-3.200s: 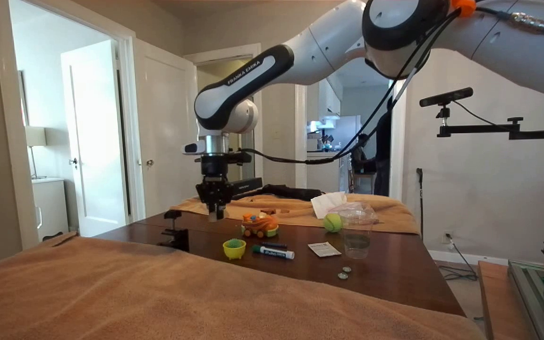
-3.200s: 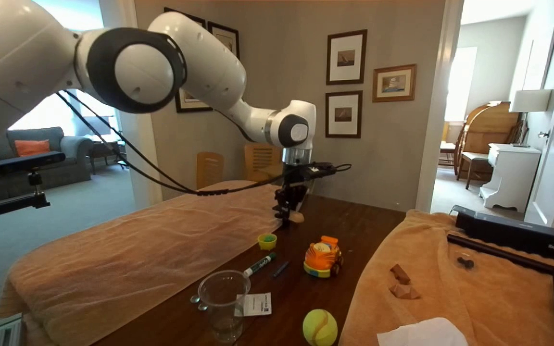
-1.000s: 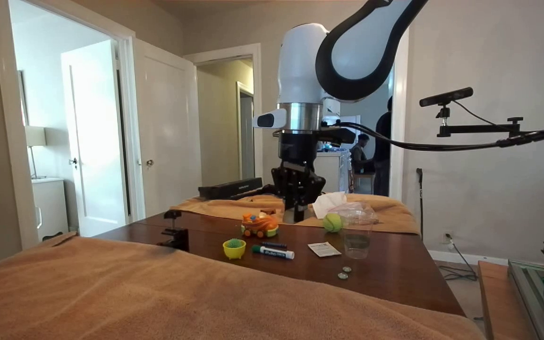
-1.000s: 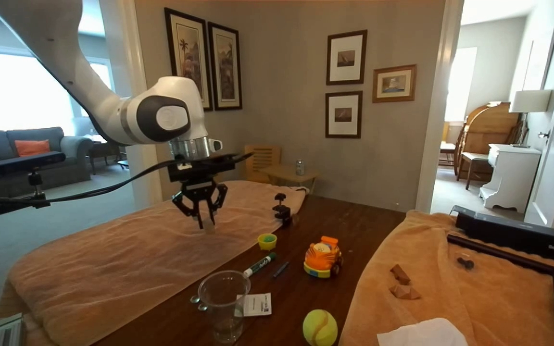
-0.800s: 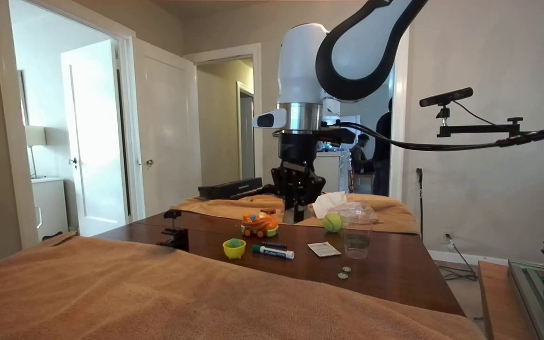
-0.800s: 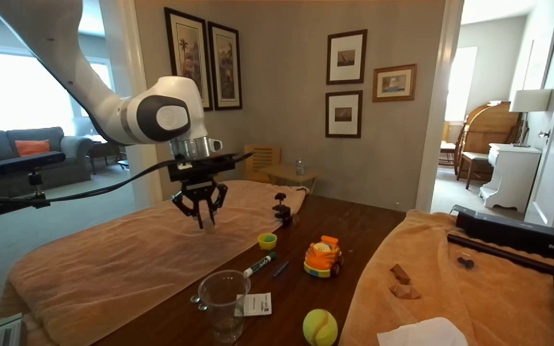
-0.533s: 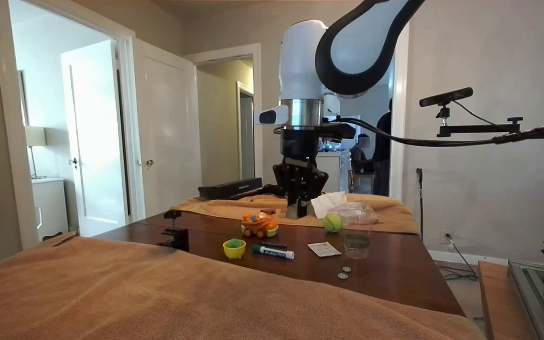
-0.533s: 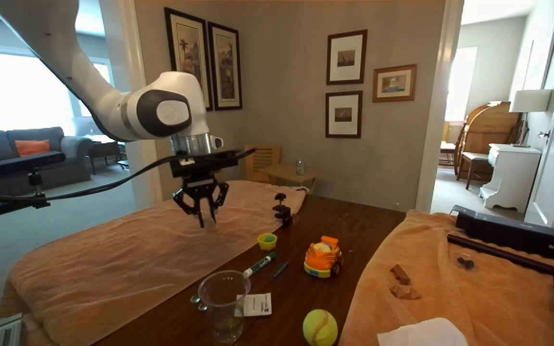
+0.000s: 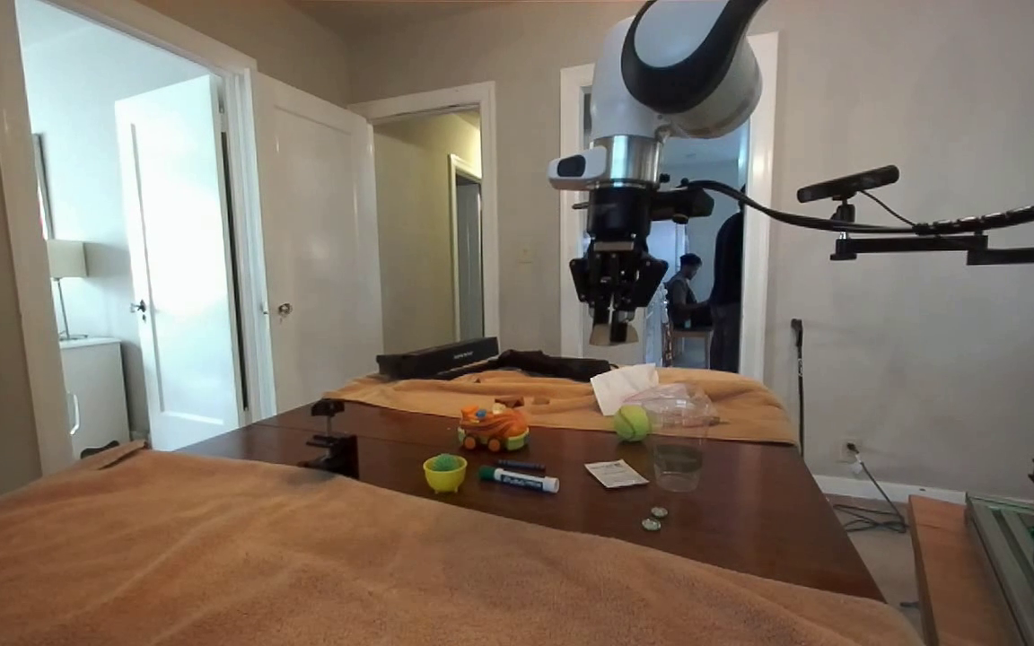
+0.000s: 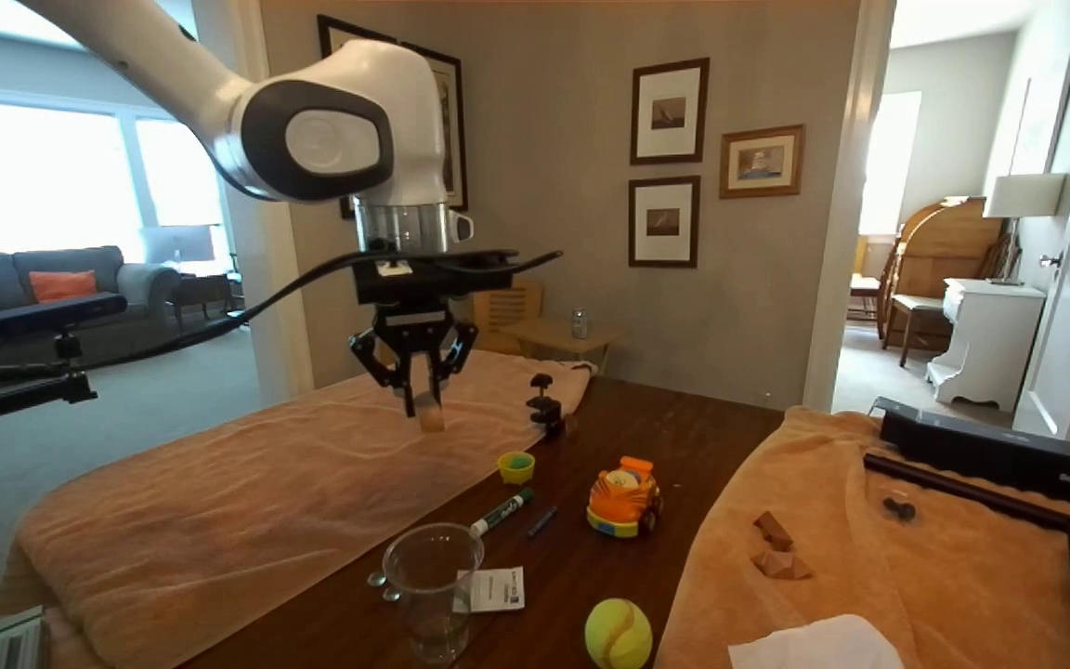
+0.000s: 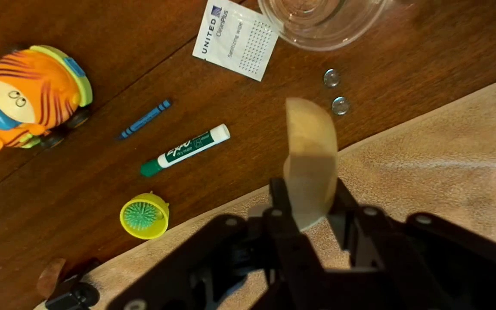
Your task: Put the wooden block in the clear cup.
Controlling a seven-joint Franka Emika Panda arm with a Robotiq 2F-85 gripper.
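The jaws grasp the wooden block (image 11: 311,161), pressing it from two opposite sides, and hold it in the air above the level of the table (image 10: 684,418). In the wrist view the block's long axis runs nearly straight up the picture: the near end sits between the jaws and the free end points away past their tips. That free end is rounded off at its right shoulder, while the left edge runs fairly straight. A line crosses the block about midway, with paler wood beyond it and greyer wood toward the jaws; whether it is an edge or a shadow cannot be told. In both exterior views the jaws point down and the block juts out below their tips. How squarely its axis stands to the table cannot be judged.

The clear cup (image 10: 433,595) stands upright on the table, mouth up, well apart from the block. In the wrist view the top edge cuts it off, and the block's free end points roughly toward it. Near the cup lie two clear beads (image 11: 340,105) and a white sachet (image 11: 230,43). A marker (image 11: 185,150) and a blue crayon (image 11: 145,119) lie at a similar slant.
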